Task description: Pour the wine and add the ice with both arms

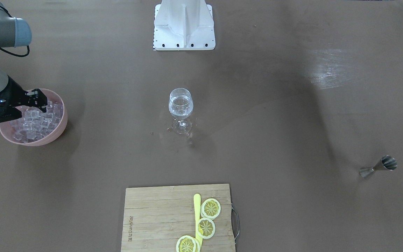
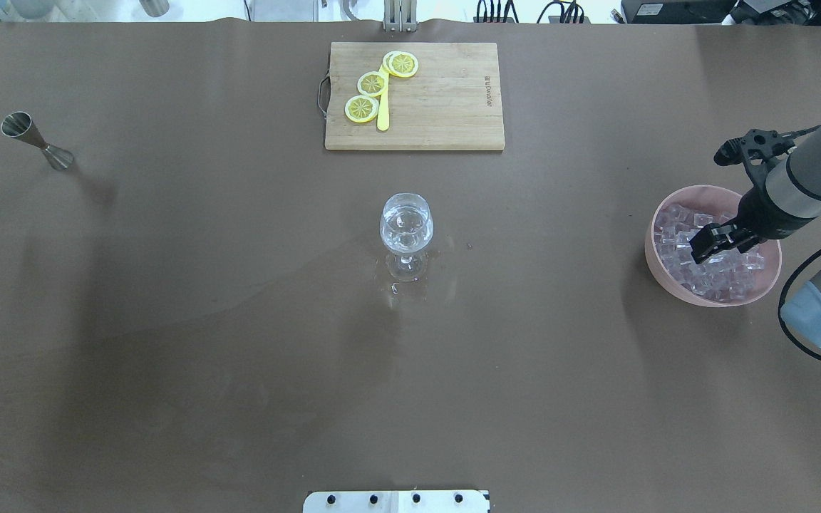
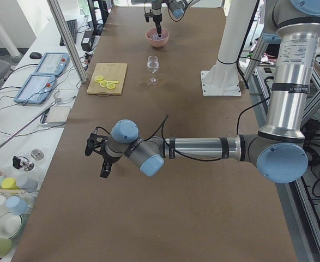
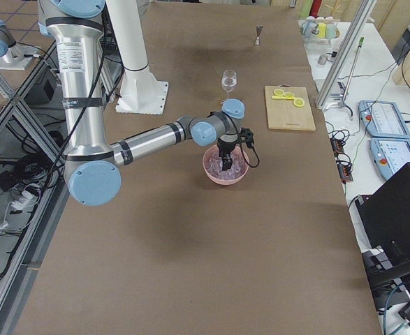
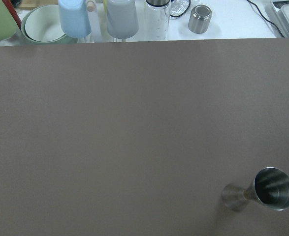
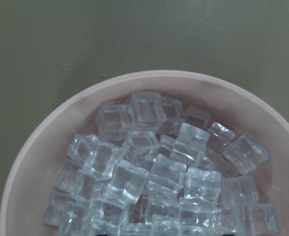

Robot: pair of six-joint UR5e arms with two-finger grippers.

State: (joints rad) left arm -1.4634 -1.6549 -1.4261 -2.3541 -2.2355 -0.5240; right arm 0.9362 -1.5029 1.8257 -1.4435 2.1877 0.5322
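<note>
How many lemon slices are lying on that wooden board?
3 lemon slices show clearly on the board: one nearest the handle end, one in the middle, one at the far edge. A rim peeking out beside that last one may be a fourth, mostly hidden.

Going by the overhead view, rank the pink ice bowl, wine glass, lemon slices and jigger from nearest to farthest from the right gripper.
1. Pink ice bowl, directly under the right gripper, at the view's right.
2. Wine glass, at the table's centre.
3. Lemon slices, on the cutting board at the far edge.
4. Jigger, far left.
</note>
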